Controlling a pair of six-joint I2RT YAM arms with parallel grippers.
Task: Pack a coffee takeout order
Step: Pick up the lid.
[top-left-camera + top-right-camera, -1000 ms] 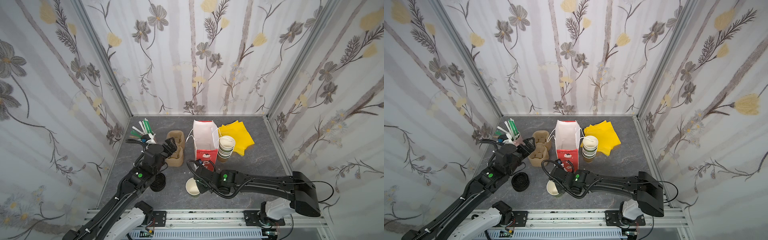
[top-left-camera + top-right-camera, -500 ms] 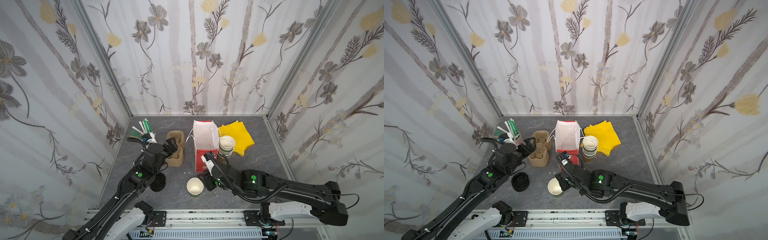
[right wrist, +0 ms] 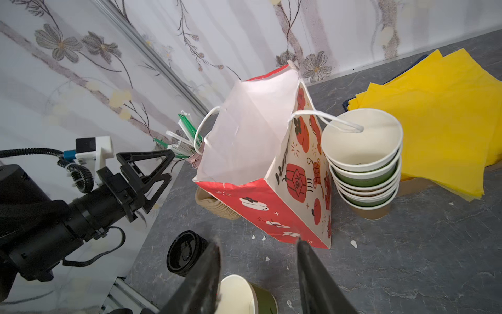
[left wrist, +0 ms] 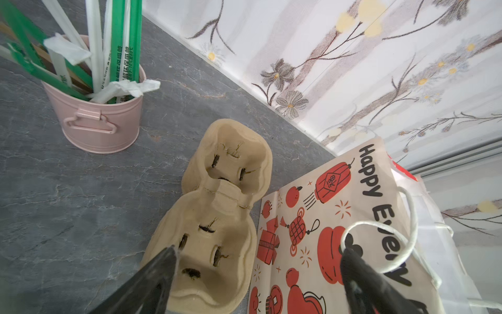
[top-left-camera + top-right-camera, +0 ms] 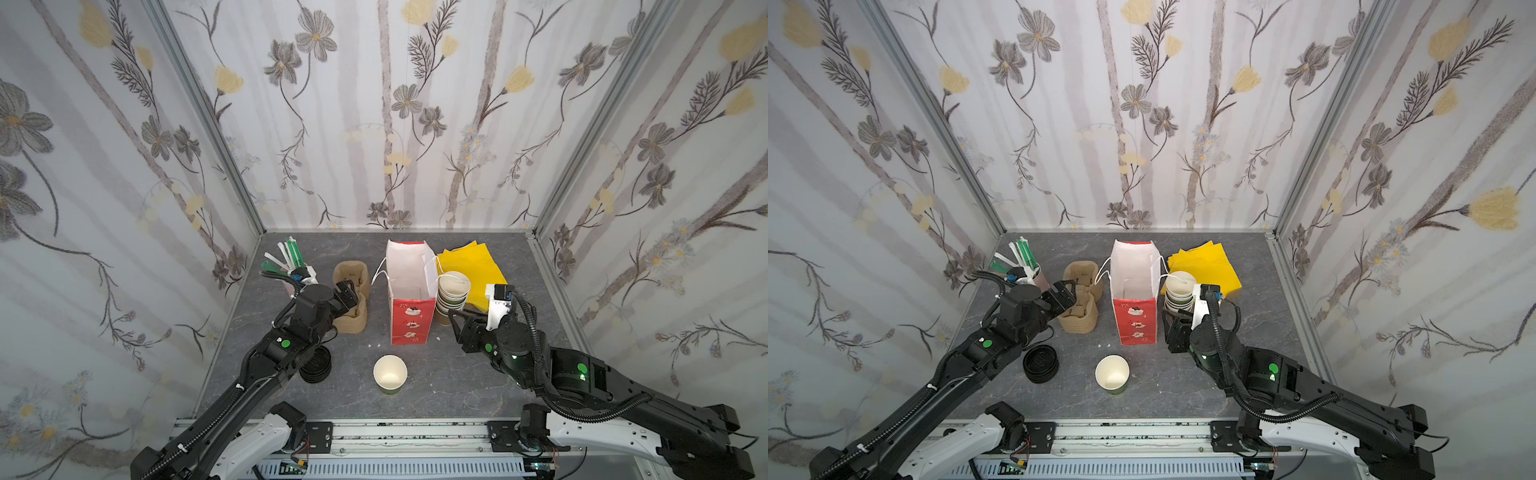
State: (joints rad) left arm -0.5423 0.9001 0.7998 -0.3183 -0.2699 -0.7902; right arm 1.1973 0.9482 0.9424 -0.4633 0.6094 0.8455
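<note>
Plainly, left jaws wide, right jaws half-open

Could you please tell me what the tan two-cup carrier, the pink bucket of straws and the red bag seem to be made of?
Tan two-cup carrier: moulded pulp, matte, fibrous with torn slits.
Pink handled bucket: probably painted metal, smooth with a rolled rim.
Red printed bag: paper, creased, white inside.
</note>
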